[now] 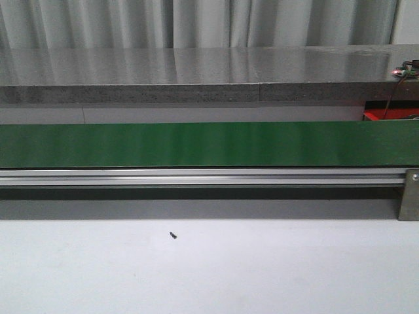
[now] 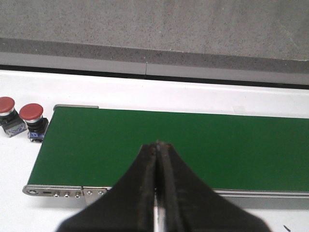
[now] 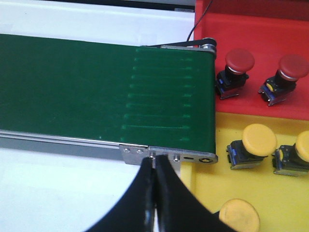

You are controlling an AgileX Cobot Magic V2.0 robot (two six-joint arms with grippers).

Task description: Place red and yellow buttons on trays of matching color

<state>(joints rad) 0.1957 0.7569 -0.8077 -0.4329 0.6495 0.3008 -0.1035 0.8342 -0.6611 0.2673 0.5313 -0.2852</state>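
1. The left pincer (image 2: 158,145) hangs over the near edge of the green conveyor belt (image 2: 169,145) close to the belt's end, its two dark fingers pressed together with nothing between them.
2. The right pincer (image 3: 154,162) sits above the aluminium rail (image 3: 72,143) at the other end of the belt, just beside the yellow tray (image 3: 207,193); its fingers are likewise pressed flat together and hold nothing.
3. In the front view neither arm shows; the belt, its rail and the white bench (image 1: 209,268) appear, with a small dark speck (image 1: 173,235) on the bench.
4. The red tray (image 3: 260,53) lies past the belt's end and holds two red buttons: one (image 3: 237,65) right beside the belt roller, the other (image 3: 287,75) farther out. Both lie tilted on their dark bodies.
5. The yellow tray adjoins the red tray and holds yellow buttons: one (image 3: 256,145) lying on its side, a second (image 3: 299,153) cut by the frame edge, and a third (image 3: 239,216) near the right pincer, its cap facing the camera.
6. Beyond the belt's other end, two more red buttons (image 2: 33,118) (image 2: 8,113) stand on the white bench, side by side, in no tray.
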